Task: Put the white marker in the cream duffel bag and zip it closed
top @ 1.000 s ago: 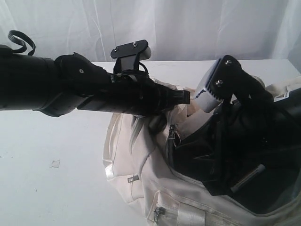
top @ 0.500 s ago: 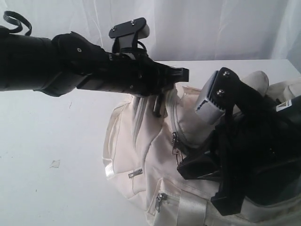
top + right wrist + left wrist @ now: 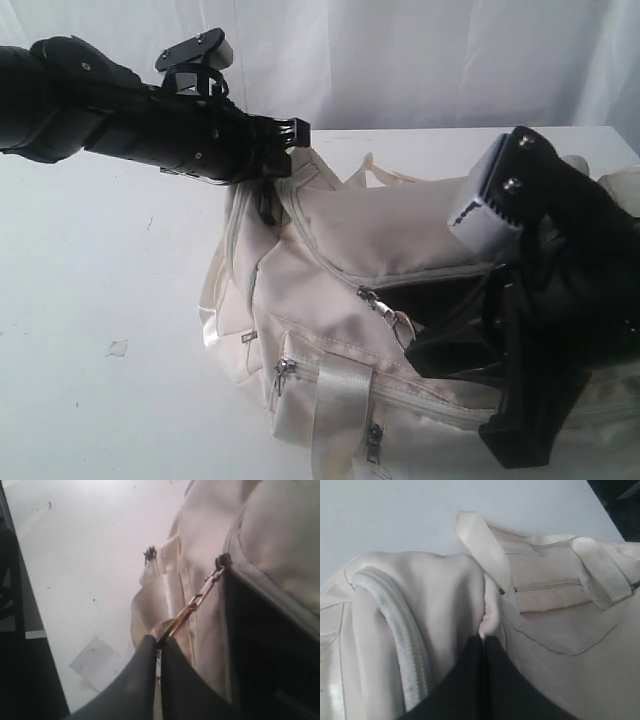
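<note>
The left end effector [image 3: 483,640] pinches fabric of the cream duffel bag [image 3: 320,290]; the right end effector [image 3: 159,642] clamps its zipper pull [image 3: 197,600].

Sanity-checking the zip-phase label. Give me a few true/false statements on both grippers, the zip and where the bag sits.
1. The left gripper is shut on the fabric of the cream duffel bag. True.
2. The right gripper is open, clear of the zipper pull. False: it is shut on the pull.
3. The bag's top opening is zipped fully shut. False: a dark gap shows beyond the slider.
4. The bag lies on a white table. True.
</note>
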